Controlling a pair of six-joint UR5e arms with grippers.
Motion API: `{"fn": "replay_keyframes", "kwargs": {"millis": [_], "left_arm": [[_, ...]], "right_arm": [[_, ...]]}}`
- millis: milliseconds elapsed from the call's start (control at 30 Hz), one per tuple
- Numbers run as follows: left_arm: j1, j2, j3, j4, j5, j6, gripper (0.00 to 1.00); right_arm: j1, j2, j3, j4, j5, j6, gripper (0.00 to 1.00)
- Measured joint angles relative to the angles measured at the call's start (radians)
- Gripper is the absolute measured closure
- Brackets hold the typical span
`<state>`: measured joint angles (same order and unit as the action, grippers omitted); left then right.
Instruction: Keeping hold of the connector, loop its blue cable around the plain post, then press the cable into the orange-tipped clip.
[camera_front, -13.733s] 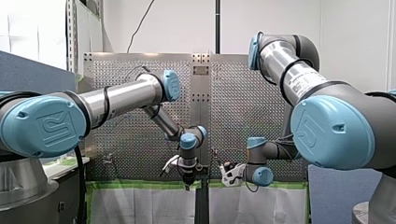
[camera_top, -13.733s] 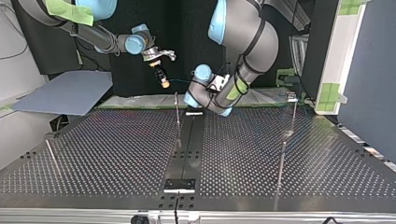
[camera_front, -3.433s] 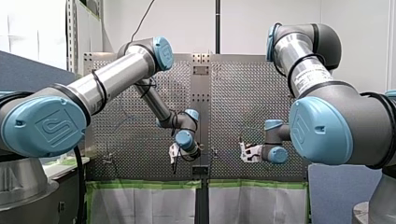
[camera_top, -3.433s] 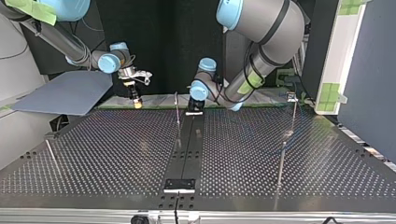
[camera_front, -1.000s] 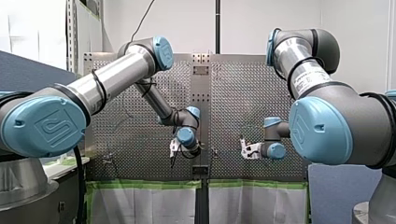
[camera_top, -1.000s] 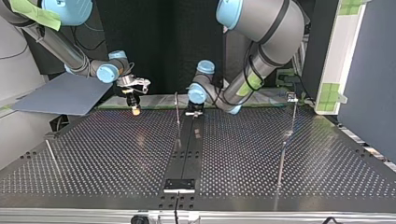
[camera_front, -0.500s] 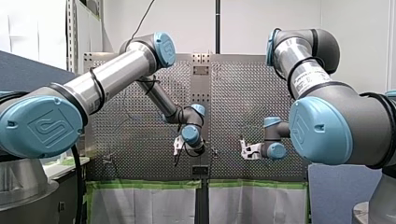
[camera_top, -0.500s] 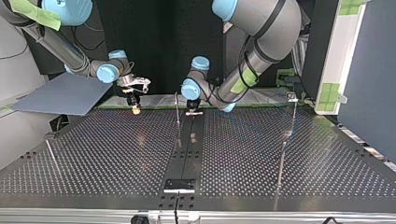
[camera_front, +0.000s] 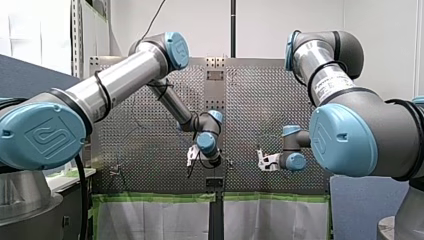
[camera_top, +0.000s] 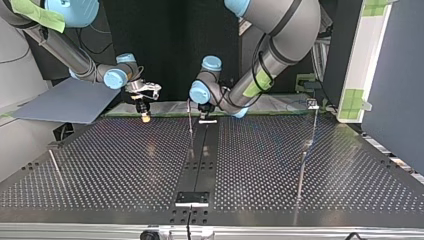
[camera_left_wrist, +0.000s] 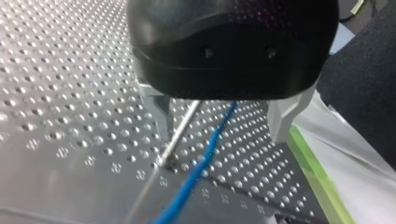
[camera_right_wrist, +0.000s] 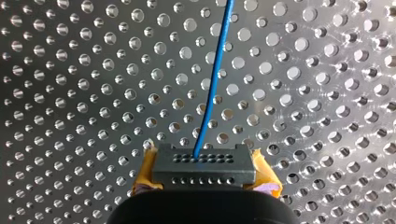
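Right gripper clamps the connector over the perforated table.
Connector: dark grey block, two rows of small holes; thin blue cable exits its centre. Left gripper: fingers spread, straddling blue cable and post.

A perforated metal table is gleaming beneath a smooth blue plastic cable, matt dark plastic connector and shiny metal post.

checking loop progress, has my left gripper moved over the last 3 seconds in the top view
Yes. My left gripper has shifted toward the top view's left, closing on the metal post, which stands in its place.
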<state>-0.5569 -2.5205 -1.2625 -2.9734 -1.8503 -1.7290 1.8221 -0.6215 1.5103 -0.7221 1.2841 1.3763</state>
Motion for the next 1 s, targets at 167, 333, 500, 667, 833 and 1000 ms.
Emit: {"fn": "replay_keyframes", "kwargs": {"millis": [167, 333, 500, 667, 833, 1000], "left_arm": [[-0.004, 0.038, -0.038, 0.036, 0.021, -0.004, 0.00], [-0.012, 0.052, -0.070, 0.056, 0.030, 0.001, 0.00], [-0.019, 0.053, -0.091, 0.045, 0.031, 0.004, 0.00], [-0.021, 0.054, -0.099, 0.039, 0.025, 0.005, 0.00], [-0.026, 0.054, -0.105, 0.037, 0.023, 0.009, 0.00], [-0.038, 0.055, -0.107, 0.038, 0.032, 0.015, 0.00]], "right_arm": [[0.000, 0.000, 0.000, 0.001, 0.000, 0.000, 1.00], [0.000, 0.000, 0.000, 0.002, 0.000, 0.000, 1.00], [0.000, 0.000, 0.000, 0.003, 0.001, 0.000, 1.00], [0.000, 0.000, 0.000, 0.004, 0.001, 0.000, 1.00], [0.000, -0.001, 0.000, 0.004, 0.002, 0.000, 1.00], [0.000, 0.000, 0.000, 0.004, 0.002, 0.000, 1.00]]}}
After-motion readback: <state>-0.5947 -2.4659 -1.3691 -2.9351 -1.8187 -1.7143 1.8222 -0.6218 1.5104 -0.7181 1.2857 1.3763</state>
